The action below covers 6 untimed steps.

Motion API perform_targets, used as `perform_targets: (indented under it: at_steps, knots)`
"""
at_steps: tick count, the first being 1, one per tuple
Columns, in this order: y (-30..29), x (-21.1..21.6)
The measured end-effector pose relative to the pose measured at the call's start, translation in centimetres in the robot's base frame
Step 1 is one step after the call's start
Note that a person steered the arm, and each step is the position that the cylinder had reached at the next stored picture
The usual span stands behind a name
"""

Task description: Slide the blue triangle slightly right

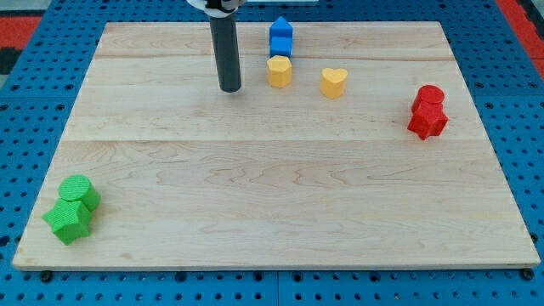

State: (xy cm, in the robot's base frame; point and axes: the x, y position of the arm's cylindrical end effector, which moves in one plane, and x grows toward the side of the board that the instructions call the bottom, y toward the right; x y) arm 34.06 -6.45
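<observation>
The blue triangle sits near the view's top, just right of centre, touching a blue cube right below it. My tip rests on the wooden board, to the left of and below the blue triangle, apart from it. A yellow block stands just right of my tip, under the blue cube.
A yellow heart lies right of the yellow block. Two red blocks sit together at the view's right. Two green blocks sit together at the bottom left. A blue pegboard surrounds the board.
</observation>
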Motion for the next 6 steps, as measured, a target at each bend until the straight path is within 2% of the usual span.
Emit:
perform_targets:
  at_steps: [2, 4, 6]
  knots:
    - [3.6, -1.5]
    - [4.3, -1.9]
    - [1.8, -7.9]
